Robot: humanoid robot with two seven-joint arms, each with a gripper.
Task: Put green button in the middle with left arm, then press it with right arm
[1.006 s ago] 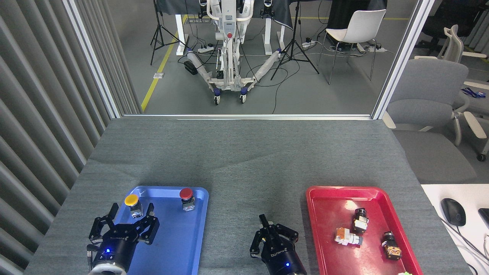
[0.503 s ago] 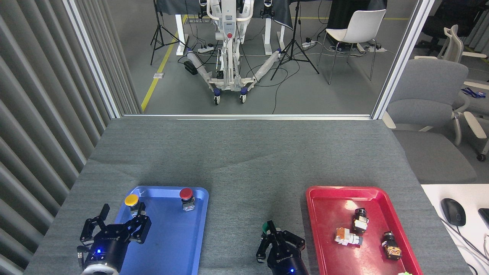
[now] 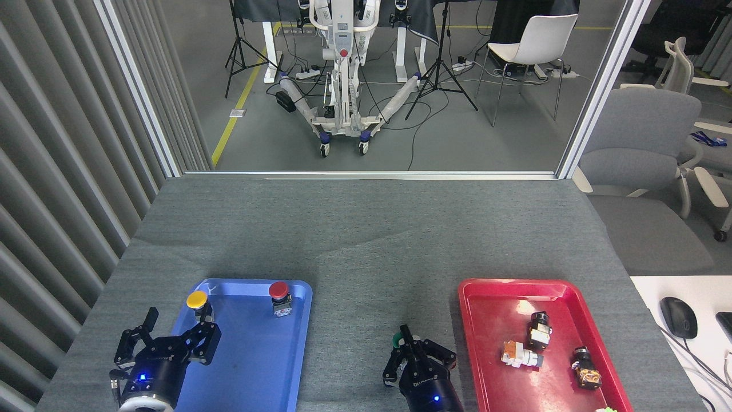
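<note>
On grey cloth: green button [image 3: 397, 341] | right hand [image 3: 420, 361] fingers together, "ROBOTIQ" | left hand [image 3: 166, 344] spread

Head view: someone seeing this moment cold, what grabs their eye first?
Probably the two bright trays on the grey cloth: the blue tray at left, holding a yellow button and a red button, and the red tray at right with small parts. Between them the right tool sits over the green button, only partly visible. The left tool hangs open at the blue tray's left edge.
</note>
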